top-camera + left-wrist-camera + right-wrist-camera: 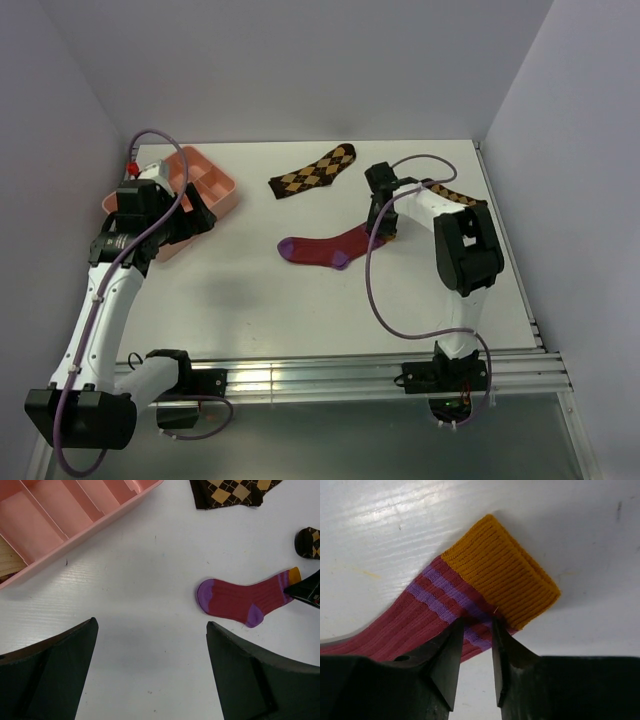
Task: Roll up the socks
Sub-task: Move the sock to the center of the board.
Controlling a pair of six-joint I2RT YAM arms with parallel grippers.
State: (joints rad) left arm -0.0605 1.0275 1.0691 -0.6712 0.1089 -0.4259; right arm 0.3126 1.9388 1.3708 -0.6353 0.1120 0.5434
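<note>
On the table (300,310) no rolling shows yet: the crimson sock (325,247) lies flat mid-table, its cuff toward the right edge. The left gripper (151,625) hangs wide open near the far-left corner. The right gripper (476,625), jaws narrow, pinches the sock beside its orange cuff (500,582).

three socks show: one crimson sock (325,248) with purple toe, purple heel and orange cuff, and two dark brown argyle ones, the far argyle sock (314,172) and the right argyle sock (452,192). one pink divided tray (222,190). one white table (300,320). two arms, left arm (105,300) and right arm (465,250), each with one purple cable and one two-finger gripper: left gripper (151,623), right gripper (478,625).
</note>
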